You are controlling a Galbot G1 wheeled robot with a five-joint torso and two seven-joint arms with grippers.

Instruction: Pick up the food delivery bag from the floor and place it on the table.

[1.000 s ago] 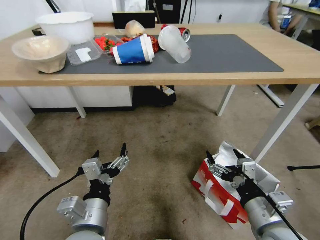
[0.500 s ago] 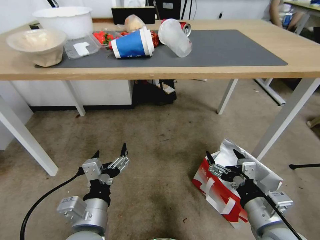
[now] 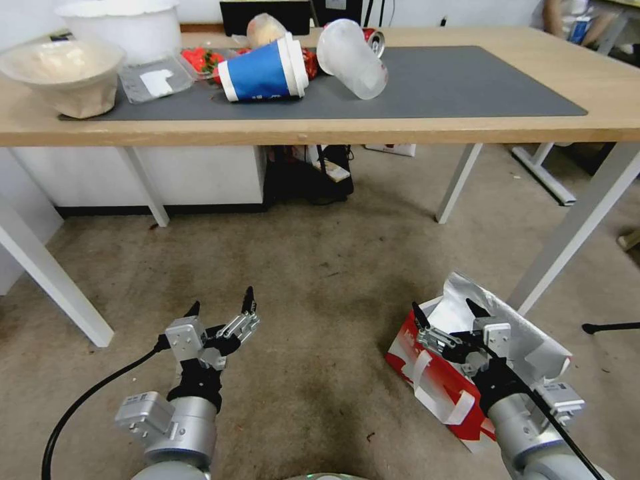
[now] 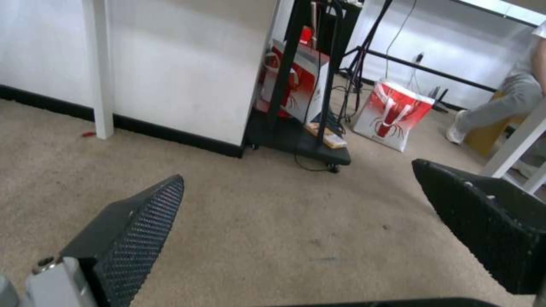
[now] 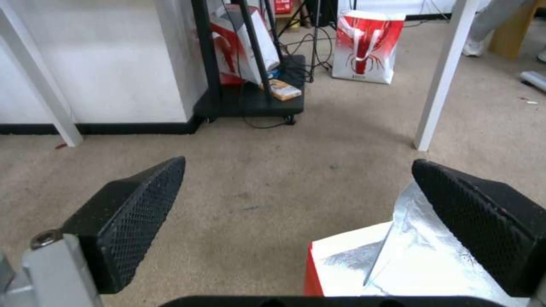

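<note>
My right gripper (image 3: 443,312) sits lower right in the head view, fingers spread wide, nothing between them, poised over the food delivery bag (image 3: 437,383). The bag is boxy paper, with a red side panel, white strap handles and crinkled silver foil lining showing at the open top; it stands on the floor (image 3: 320,280) beside a white table leg. My arm covers its near right part. In the right wrist view the two black cross-hatched pads (image 5: 142,204) frame the bag's white edge and foil flap (image 5: 392,256), not touching it.

My left gripper (image 3: 221,308) is lower left in the head view, also released and empty, over bare carpet: flat, beige-brown, with dark smudges.

The table (image 3: 373,130) spans the top of the head view: light wood top, dark grey mat (image 3: 453,87), white metal legs. On the table: two pale bowls upper left, one cut off by the frame edge; one clear flat lid; one tray of red fruit, partly hidden; one tipped blue paper cup (image 3: 260,70); one tipped frosted plastic cup (image 3: 353,60); one can, mostly hidden.
</note>
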